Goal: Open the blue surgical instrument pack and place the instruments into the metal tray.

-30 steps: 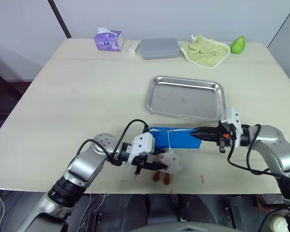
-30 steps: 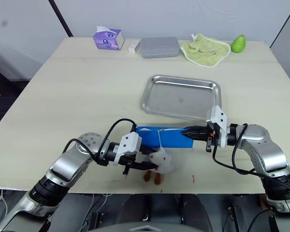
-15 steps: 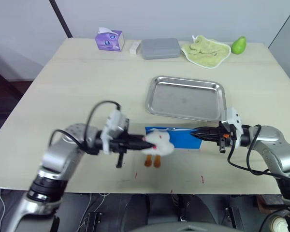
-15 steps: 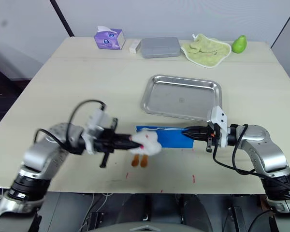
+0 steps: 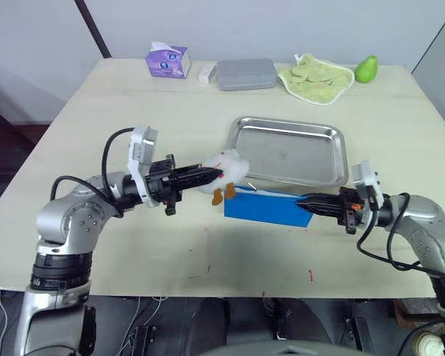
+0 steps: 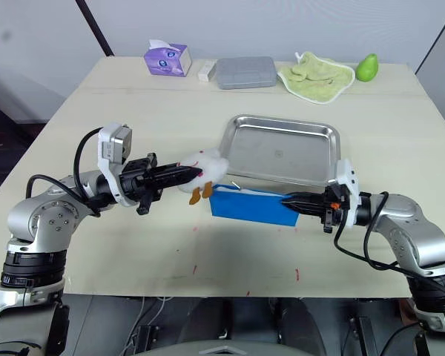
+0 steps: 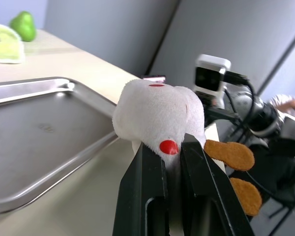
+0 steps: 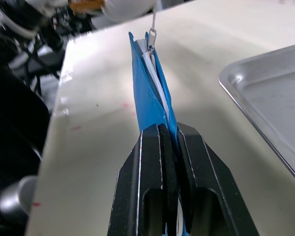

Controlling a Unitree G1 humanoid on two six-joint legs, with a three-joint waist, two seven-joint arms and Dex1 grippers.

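Held up by the right gripper, the blue pack (image 5: 271, 209) now stands on edge, lengthwise between both grippers.

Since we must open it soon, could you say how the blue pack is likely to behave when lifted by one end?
The blue surgical instrument pack is probably fairly stiff: its far end tilts up under the toy that the left gripper pulls. Pinched edgewise by the right gripper, it may twist.

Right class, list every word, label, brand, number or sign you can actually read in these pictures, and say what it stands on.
None can be read.
Purple tissue box: a printed pattern shows, too small to read.
Blue surgical instrument pack: no print legible.
Metal tray: no marking.
Grey flat box: plain.
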